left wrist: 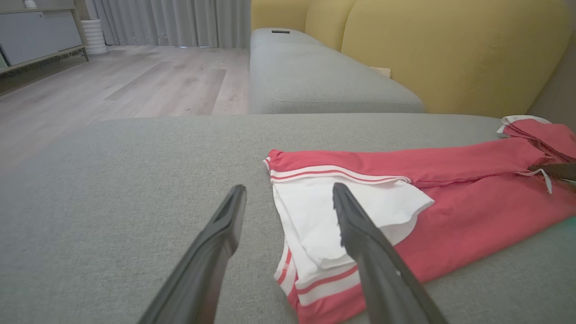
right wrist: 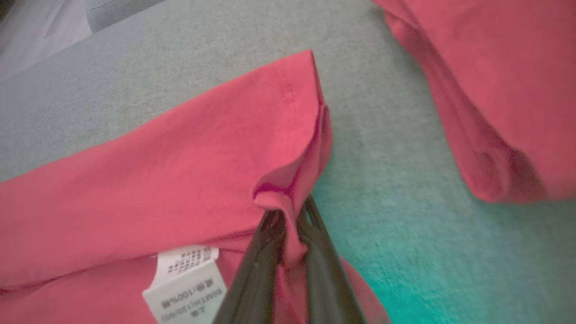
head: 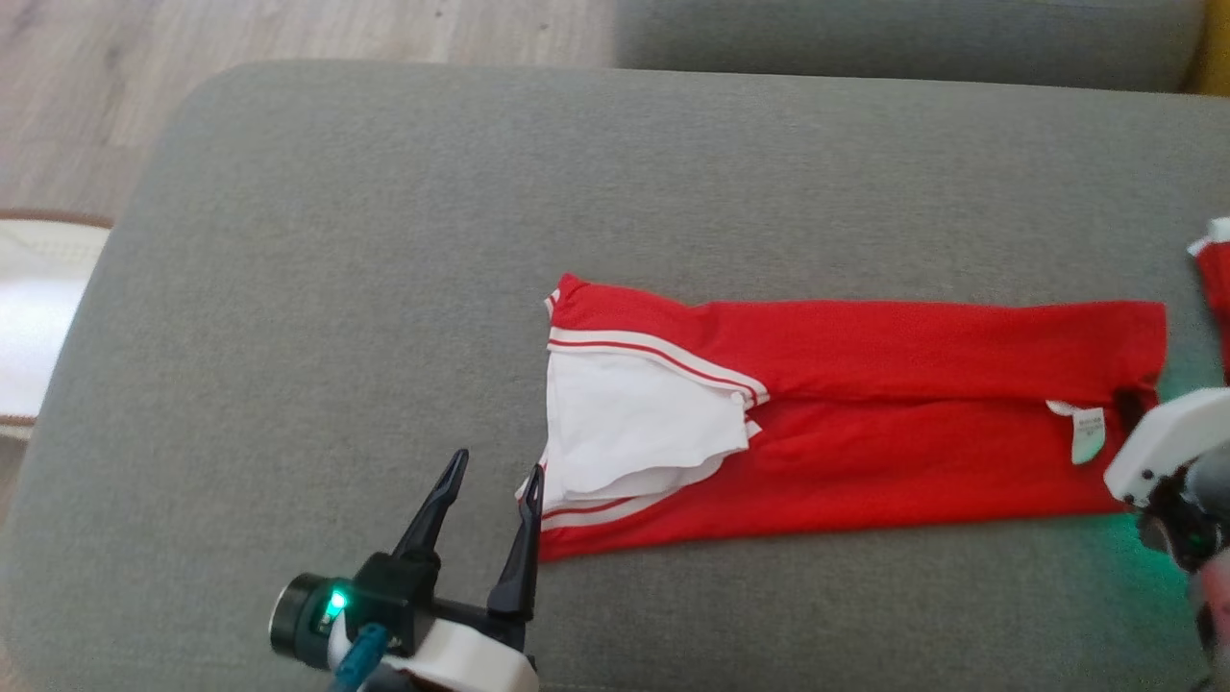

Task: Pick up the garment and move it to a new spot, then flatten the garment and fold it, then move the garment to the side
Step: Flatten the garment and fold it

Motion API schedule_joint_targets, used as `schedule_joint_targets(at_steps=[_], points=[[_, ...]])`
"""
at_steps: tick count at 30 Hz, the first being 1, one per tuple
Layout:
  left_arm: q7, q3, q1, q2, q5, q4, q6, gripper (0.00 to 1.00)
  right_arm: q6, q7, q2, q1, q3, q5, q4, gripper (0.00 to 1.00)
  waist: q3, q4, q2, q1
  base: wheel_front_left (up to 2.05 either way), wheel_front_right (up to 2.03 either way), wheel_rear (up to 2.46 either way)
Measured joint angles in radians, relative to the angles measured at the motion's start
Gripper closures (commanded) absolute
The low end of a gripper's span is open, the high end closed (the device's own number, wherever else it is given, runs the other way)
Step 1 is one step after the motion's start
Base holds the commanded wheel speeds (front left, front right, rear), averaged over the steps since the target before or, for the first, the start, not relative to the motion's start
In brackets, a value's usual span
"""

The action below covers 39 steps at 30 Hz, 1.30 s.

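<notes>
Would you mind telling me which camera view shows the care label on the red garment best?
The right wrist view: the care label sits close up with its print visible, beside the right gripper shut on the red garment. The head view shows it as a small white tag, the left wrist view as a thin pale strip.

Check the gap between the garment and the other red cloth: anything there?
Nothing: bare cushion between garment and red cloth, clearest in the right wrist view.

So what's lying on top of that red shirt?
A white flap of cloth lies folded over the left end of the shirt, and a small white label sits near its right end. The cloth beneath the flap is covered, as is the grey cushion underneath.
</notes>
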Motion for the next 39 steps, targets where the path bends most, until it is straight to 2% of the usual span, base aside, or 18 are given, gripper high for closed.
schedule_joint_targets(at_steps=[9,14,19,24,28,29,33,39], points=[[0.0,0.029,0.001,-0.012,0.023,0.009,-0.026,0.0,0.0,-0.029,-0.11,0.041,0.004,-0.008,-0.111,1.0,-0.012,-0.077,0.0,0.0,0.0,0.0,0.0],[0.0,0.047,0.001,-0.018,0.03,0.015,-0.035,0.0,0.0,0.019,-0.126,0.042,-0.008,0.013,-0.223,1.0,-0.022,-0.106,0.0,0.0,0.0,0.0,0.0],[0.0,0.047,0.005,-0.025,0.03,0.026,-0.043,0.0,0.0,0.1,-0.063,0.084,-0.011,0.097,-0.436,1.0,-0.045,-0.116,0.0,0.0,0.0,0.0,0.0],[0.0,0.046,0.007,-0.031,0.03,0.036,-0.056,0.0,0.0,0.186,-0.012,0.19,-0.013,0.117,-0.622,1.0,-0.06,-0.098,0.0,0.0,0.0,0.0,0.0],[0.0,0.045,0.008,-0.034,0.03,0.042,-0.06,0.0,0.0,0.234,0.057,0.25,-0.018,0.116,-0.738,1.0,-0.068,-0.069,0.0,0.0,0.0,0.0,0.0],[0.0,0.045,0.008,-0.034,0.03,0.042,-0.06,0.0,0.0,0.234,0.057,0.25,-0.018,0.116,-0.738,1.0,-0.068,-0.069,0.0,0.0,0.0,0.0,0.0],[0.0,0.044,0.009,-0.035,0.03,0.05,-0.068,0.0,0.0,0.269,0.131,0.291,-0.016,0.102,-0.799,1.0,-0.082,-0.036,0.0,0.0,0.0,0.0,0.0],[0.0,0.04,0.02,-0.035,0.03,0.059,-0.071,0.0,0.0,0.289,0.244,0.342,0.016,0.085,-0.816,1.0,-0.115,0.019,0.0,0.0,0.0,0.0,0.0]])
